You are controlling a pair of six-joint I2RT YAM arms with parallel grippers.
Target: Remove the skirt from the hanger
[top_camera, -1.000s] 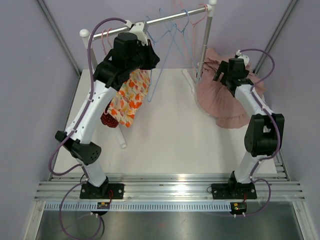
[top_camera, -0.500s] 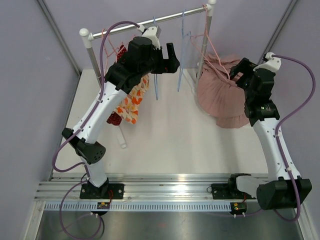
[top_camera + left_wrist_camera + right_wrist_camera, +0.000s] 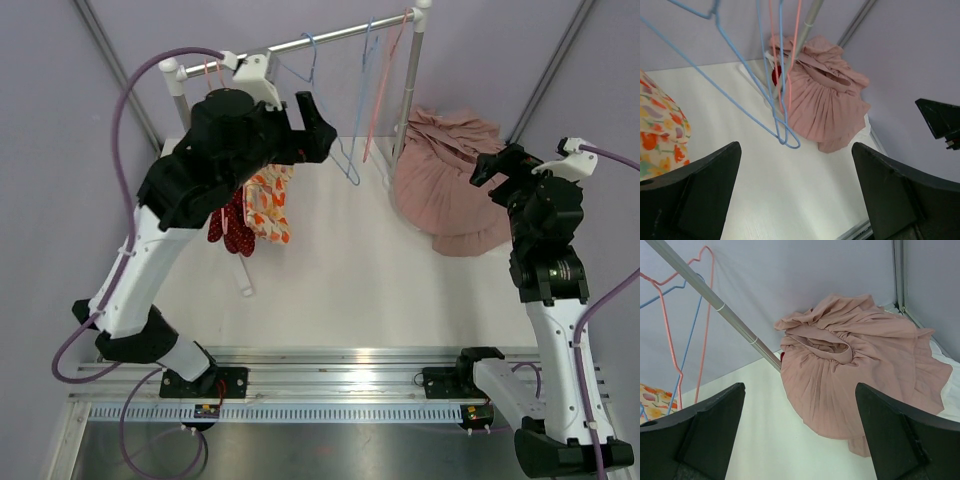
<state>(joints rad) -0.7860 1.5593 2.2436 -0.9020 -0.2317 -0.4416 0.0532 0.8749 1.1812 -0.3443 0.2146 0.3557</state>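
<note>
Skirt (image 3: 450,190) lies heaped on table (image 3: 330,270), far right by rail post, off any hanger. Bare hangers (image 3: 345,165) dangle from rail. Left gripper (image 3: 318,128) & right gripper (image 3: 497,165): jaws wide, empty, prob. because release is done.

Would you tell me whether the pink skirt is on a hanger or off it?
Off. The pink skirt lies heaped on the table beside the rack post, and the hangers near it hang bare.

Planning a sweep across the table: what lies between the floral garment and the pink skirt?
In the top view, empty blue and pink hangers dangle between the floral garment and the pink skirt, with bare white table beneath them.
</note>
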